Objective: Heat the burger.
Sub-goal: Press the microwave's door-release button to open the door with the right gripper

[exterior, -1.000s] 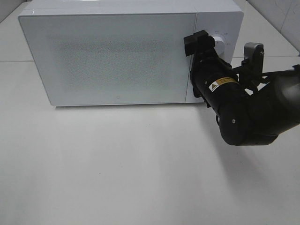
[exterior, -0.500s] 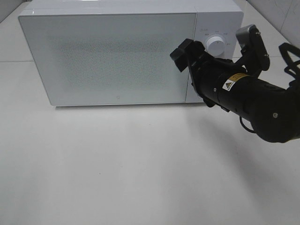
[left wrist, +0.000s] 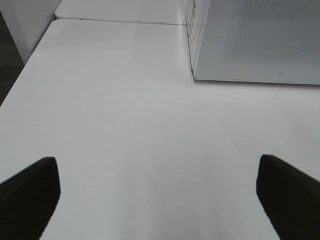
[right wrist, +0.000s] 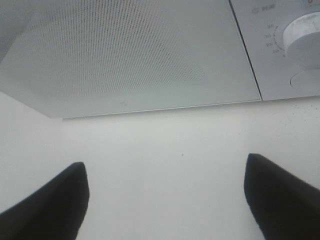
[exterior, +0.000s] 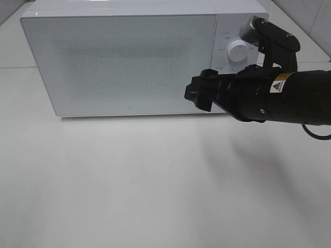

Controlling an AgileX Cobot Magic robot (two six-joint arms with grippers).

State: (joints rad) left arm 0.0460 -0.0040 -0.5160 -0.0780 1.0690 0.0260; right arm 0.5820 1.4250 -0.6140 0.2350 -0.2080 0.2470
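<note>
The burger is out of view. A white microwave stands at the back of the table with its door shut; it also shows in the left wrist view and the right wrist view. Its white dial is on the right panel and also shows in the right wrist view. My right gripper hovers in front of the door's lower right corner, open and empty, with both fingers wide apart in its wrist view. My left gripper is open and empty over bare table to the microwave's left.
The white table stretches in front of the microwave. Its left edge drops to a dark floor. The black right arm crosses in front of the microwave's control panel.
My right gripper has drawn back from the dial, swinging down and left to the door's lower right corner. The microwave has not moved.
</note>
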